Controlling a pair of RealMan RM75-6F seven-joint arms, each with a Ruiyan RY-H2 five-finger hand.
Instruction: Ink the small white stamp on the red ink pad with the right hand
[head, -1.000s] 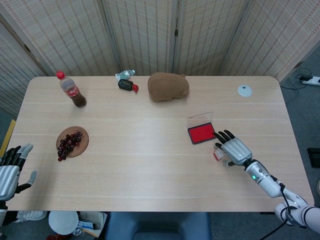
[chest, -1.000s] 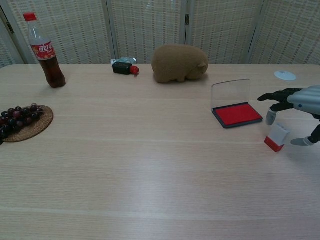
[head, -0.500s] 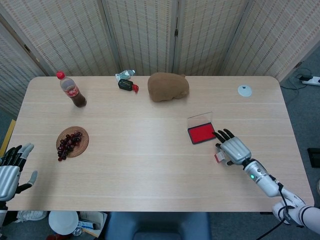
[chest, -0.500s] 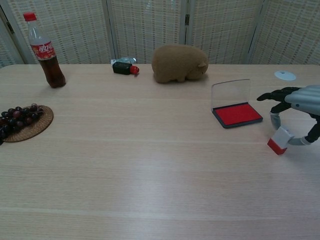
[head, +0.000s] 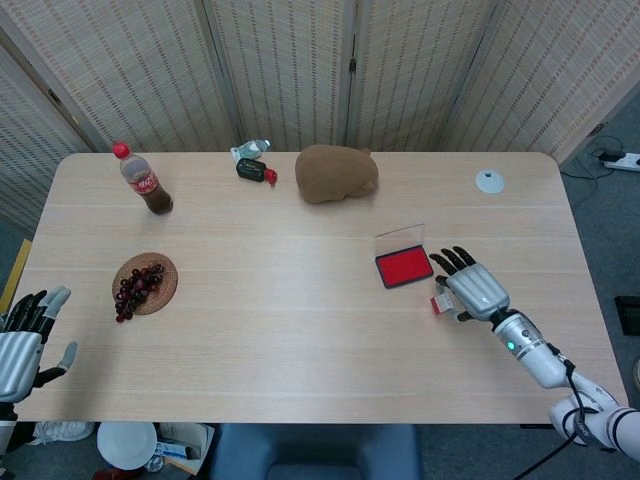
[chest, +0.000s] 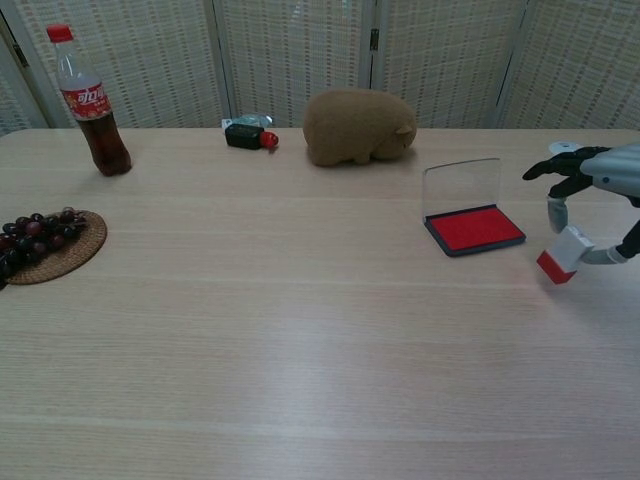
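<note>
The small white stamp (chest: 562, 254) with a red base is pinched by my right hand (chest: 598, 190) and hangs tilted just above the table, to the right of the ink pad. In the head view the stamp (head: 441, 302) peeks out under the right hand (head: 474, 290). The red ink pad (chest: 474, 229) lies open with its clear lid (chest: 461, 185) standing up behind it; from the head view the ink pad (head: 403, 267) is just left of the hand. My left hand (head: 22, 340) stays at the table's near left corner, fingers apart and holding nothing.
A cola bottle (head: 144, 181) stands at the far left. A wicker coaster with grapes (head: 144, 284) lies left of centre. A brown plush animal (head: 336, 173) and a small black and red item (head: 255, 171) sit at the back. A white disc (head: 489, 181) lies far right.
My right hand closed on the stamp, tipped it off the table and raised it slightly, drifting right and back. The left hand stayed still.
</note>
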